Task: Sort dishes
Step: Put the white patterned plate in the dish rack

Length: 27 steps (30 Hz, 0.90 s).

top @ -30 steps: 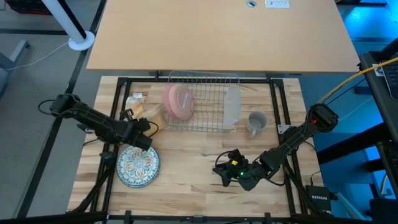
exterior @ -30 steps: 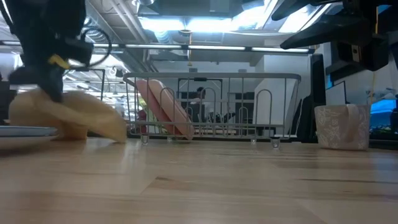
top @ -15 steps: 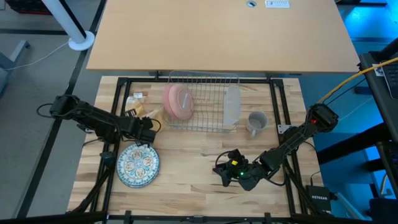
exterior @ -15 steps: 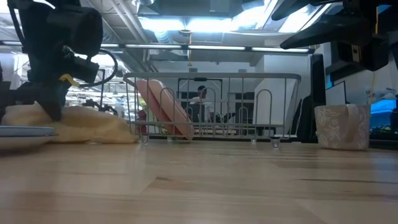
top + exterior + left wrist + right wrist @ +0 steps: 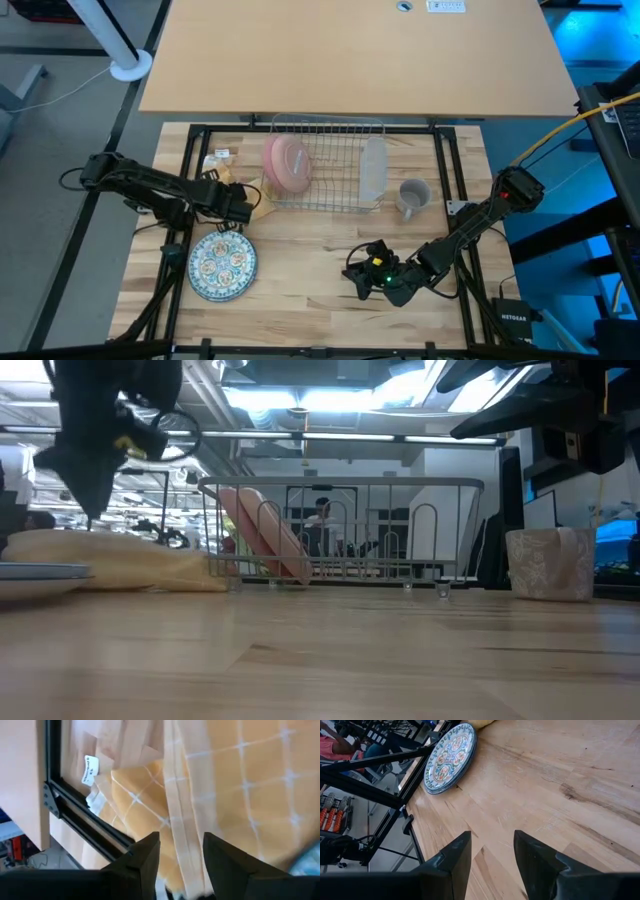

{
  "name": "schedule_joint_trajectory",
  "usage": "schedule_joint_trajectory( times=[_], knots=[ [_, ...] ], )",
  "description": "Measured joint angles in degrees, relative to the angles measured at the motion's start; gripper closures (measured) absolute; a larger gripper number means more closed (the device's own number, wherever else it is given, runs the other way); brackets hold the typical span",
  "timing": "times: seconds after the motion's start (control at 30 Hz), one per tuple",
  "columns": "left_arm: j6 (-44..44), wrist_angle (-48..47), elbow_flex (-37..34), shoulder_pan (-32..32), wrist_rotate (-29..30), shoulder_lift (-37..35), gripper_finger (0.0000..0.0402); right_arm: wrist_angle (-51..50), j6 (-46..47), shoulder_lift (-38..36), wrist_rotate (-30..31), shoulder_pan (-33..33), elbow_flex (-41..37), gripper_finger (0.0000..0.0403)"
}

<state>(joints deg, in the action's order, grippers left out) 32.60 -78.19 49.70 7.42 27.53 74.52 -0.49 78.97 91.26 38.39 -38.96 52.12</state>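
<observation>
The yellow-tan cloth (image 5: 245,180) lies spread flat on the table left of the wire rack (image 5: 325,165). My left gripper (image 5: 248,203) hovers open just above it, and the cloth (image 5: 240,780) shows between its fingers. A blue-green patterned plate (image 5: 222,265) lies flat on the table, nearer than the cloth. Pink plates (image 5: 287,163) stand on edge in the rack. A grey mug (image 5: 412,195) stands right of the rack. My right gripper (image 5: 355,275) waits open, well above the table's near middle.
The black frame rails (image 5: 190,170) run along the table's left and far sides. A flat, pale grey panel lies in the rack's right half. Bare wood (image 5: 320,250) stretches between the plate and my right gripper. A raised tabletop (image 5: 350,60) lies beyond the far edge.
My left gripper has opened and let go of the cloth. The cloth, bunched up under the fingers a second ago, has fallen flat onto the table.
</observation>
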Motion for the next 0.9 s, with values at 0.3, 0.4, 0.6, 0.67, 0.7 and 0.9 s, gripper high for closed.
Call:
schedule_joint_trajectory(
  times=[0.3, 0.4, 0.6, 0.67, 0.7, 0.9],
  knots=[
    [0.26, -3.88, 7.53, 0.67, -24.81, -0.02, 0.0265, 3.97, -2.93, 2.38, 4.68, 0.06, 0.00, 0.0249],
    [0.47, -3.31, 7.53, 2.74, -32.73, -0.02, 0.0265, 9.37, -5.67, 5.14, 4.57, 0.82, 0.00, 0.0249],
    [8.62, -2.52, 7.51, 10.52, -35.94, -0.02, 0.0265, 18.52, -9.10, 10.74, -1.36, 3.39, 0.00, 0.0249],
    [12.39, -1.03, 7.51, 13.59, -35.96, -0.02, 0.0265, 20.11, -9.20, 12.12, -3.68, 4.18, 0.00, 0.0249],
    [14.21, -0.03, 7.51, 15.07, -35.96, -0.02, 0.0265, 20.99, -9.21, 12.81, -4.52, 4.57, 0.00, 0.0249],
    [22.61, 7.69, 7.51, 23.99, -35.81, -0.02, 0.0265, 26.31, -9.22, 16.16, -5.50, 5.40, 0.10, 0.0249]
  ],
)
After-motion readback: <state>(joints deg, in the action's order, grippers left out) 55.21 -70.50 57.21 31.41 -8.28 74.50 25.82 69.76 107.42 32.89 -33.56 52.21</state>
